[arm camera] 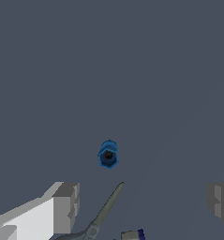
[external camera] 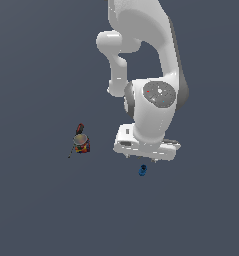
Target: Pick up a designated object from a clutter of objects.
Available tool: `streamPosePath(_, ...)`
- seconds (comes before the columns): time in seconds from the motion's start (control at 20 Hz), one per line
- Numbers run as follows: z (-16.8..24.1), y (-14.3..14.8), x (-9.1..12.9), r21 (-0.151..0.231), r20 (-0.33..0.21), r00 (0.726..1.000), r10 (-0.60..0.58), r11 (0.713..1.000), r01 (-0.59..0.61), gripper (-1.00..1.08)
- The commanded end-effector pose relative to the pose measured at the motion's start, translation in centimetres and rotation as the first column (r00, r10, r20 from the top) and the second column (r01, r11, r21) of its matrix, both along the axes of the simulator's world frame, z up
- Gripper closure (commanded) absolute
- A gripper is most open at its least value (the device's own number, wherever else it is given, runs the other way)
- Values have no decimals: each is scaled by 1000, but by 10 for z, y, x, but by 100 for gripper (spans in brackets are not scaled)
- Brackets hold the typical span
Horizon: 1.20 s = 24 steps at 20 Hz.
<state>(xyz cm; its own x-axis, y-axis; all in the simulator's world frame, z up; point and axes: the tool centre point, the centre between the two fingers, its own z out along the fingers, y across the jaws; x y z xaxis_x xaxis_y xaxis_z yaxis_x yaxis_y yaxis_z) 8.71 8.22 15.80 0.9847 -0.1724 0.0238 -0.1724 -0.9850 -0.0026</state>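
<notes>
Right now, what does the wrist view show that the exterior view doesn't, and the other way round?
Only the wrist view shows the gripper's fingers spread apart, a scissors blade and the small grey block with its blue edge at the frame's border. Only the exterior view shows the arm and the red can with its thin stick, off to the exterior view's left. Both show the blue spool lying free on the dark floor, ungrasped.

The tiny blue spool (external camera: 142, 170) (arm camera: 108, 154) lies on the grey floor, well apart from the red can (external camera: 81, 143).
</notes>
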Motion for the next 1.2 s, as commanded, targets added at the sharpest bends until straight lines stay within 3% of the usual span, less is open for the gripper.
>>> streamPosePath(0.0, -21, 8, 2, 1, -7, 1000, -18, 1000, 18, -92)
streamPosePath(0.45, -62, 23, 2, 2, -23, 998, -50, 999, 50, -92)
streamPosePath(0.8, -68, 24, 1, 1, -25, 998, -50, 999, 50, -92)
streamPosePath(1.15, -101, 24, 0, 1, -24, 998, -51, 999, 52, -92)
